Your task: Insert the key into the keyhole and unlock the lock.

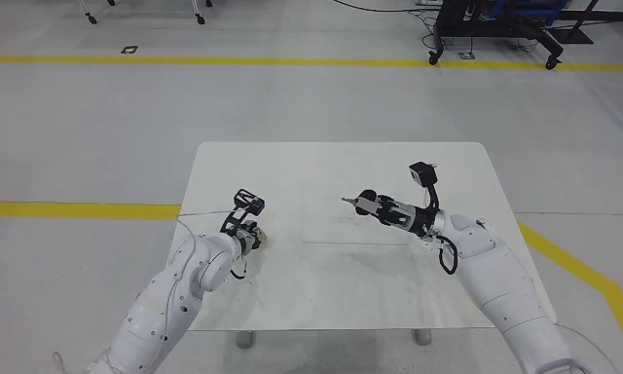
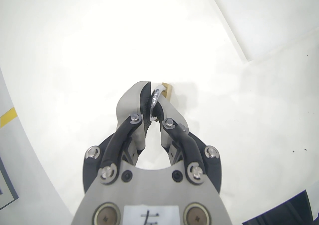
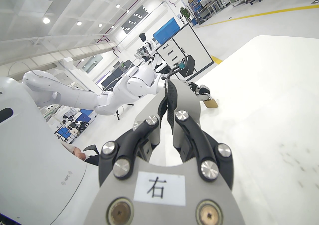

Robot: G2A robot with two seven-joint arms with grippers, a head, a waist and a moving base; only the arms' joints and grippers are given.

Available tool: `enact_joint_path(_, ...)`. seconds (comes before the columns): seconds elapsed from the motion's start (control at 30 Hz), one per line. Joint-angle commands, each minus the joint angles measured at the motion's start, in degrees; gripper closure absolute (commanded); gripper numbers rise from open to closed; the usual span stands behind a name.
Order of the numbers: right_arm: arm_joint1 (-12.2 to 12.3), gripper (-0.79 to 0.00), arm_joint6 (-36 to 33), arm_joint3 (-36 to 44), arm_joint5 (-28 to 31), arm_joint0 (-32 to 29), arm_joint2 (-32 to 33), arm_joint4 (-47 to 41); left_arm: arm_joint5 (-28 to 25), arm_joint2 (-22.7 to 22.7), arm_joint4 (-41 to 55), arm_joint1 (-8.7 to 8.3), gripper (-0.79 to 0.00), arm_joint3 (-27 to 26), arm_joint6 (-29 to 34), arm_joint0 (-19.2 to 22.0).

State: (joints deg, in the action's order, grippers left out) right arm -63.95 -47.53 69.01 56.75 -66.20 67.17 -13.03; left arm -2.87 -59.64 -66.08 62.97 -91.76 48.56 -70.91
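Clamping the lock [image 2: 166,89] by its silver shackle, your left gripper [image 2: 152,92] has the brass body touching the surface [image 1: 389,277]. Your right gripper [image 3: 170,85], pinched shut on the key [image 1: 347,200], hovers well apart, key tip aimed leftward.

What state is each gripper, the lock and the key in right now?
lock: gripped by its shackle, no key in it; locked or not, cannot tell.
key: gripped, tip sticking out toward the lock, apart from it.
left gripper: shut on the shackle.
right gripper: shut on the key.
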Motion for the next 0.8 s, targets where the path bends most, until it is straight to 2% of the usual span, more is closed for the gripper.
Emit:
enact_joint_path(0.0, 0.00, 0.000, 0.00, 0.00, 0.00, 0.00, 0.00, 0.00, -0.15, -0.17, -0.37, 0.05, 0.000, 0.14, -1.88, -0.06)
enact_joint_path(0.13, 0.00, 0.000, 0.00, 0.00, 0.00, 0.00, 0.00, 0.00, -1.08, -0.65, -1.06, 0.04, 0.000, -0.80, -5.32, -0.63)
enact_joint_path(0.43, 0.00, 0.000, 0.00, 0.00, 0.00, 0.00, 0.00, 0.00, -1.09, -0.73, -0.47, 0.07, 0.000, -0.80, -5.64, -0.76)
enact_joint_path(0.53, 0.00, 0.000, 0.00, 0.00, 0.00, 0.00, 0.00, 0.00, -4.52, -4.05, 14.95, 0.44, 0.000, 2.26, -3.96, 0.79)
enact_joint_path(0.6, 0.00, 0.000, 0.00, 0.00, 0.00, 0.00, 0.00, 0.00, -7.00, -5.93, 28.07, 0.92, 0.000, 7.26, -0.74, 3.82)
enact_joint_path(0.67, 0.00, 0.000, 0.00, 0.00, 0.00, 0.00, 0.00, 0.00, -10.42, -5.56, 39.09, 1.63, 0.000, 13.51, 4.06, 8.02)
enact_joint_path(0.77, 0.00, 0.000, 0.00, 0.00, 0.00, 0.00, 0.00, 0.00, -13.83, -2.54, 48.29, 3.13, 0.000, 21.02, 6.10, 13.68)
